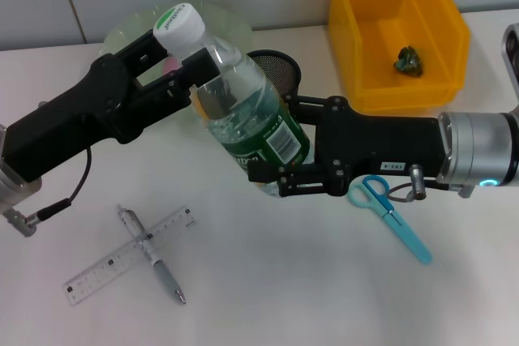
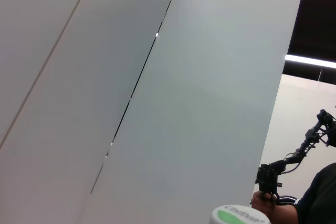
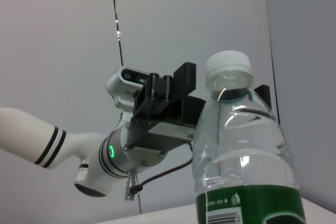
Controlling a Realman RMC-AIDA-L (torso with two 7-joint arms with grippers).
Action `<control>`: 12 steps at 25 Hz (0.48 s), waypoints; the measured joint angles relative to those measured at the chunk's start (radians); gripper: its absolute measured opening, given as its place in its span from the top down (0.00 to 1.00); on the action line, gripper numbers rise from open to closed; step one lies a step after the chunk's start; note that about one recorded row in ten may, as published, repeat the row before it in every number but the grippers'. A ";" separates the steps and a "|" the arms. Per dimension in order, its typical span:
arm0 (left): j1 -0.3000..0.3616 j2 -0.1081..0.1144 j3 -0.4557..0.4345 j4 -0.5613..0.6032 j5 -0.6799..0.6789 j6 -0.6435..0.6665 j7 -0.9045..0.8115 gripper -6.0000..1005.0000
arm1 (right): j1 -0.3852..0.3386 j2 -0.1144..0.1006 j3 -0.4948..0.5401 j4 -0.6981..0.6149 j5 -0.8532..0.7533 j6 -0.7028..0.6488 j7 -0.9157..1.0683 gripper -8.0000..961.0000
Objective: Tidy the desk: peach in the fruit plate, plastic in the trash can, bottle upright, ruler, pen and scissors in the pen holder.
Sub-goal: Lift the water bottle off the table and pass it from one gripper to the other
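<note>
The desk [image 1: 268,297] is white and stands against a pale wall; on it lie the ruler [image 1: 130,255] with the pen [image 1: 152,254] across it, the blue scissors [image 1: 393,215] and a yellow bin [image 1: 397,30]. Between my two pincers I hold the bottle [image 1: 243,111], lifted above the desk. My right gripper [image 1: 280,164] clamps the lower body at the green label; my left gripper [image 1: 182,70] closes around the neck, just under the white cap [image 1: 180,26]. I judge it partly filled with water, so moderately heavy, with a smooth and thin wall that can slip or dent; the stiffer neck is the better place to hold. Its long axis is tilted, cap pointing up and toward my left, base toward the desk.
</note>
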 joint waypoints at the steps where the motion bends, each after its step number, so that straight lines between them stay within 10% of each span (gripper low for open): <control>1: 0.000 0.000 0.000 0.000 0.000 0.000 0.000 0.22 | 0.007 0.000 0.000 0.018 0.005 0.000 -0.005 0.20; 12: -0.004 0.000 0.009 -0.007 -0.004 0.004 0.026 0.23 | 0.034 0.000 0.000 0.060 0.007 0.000 -0.021 0.20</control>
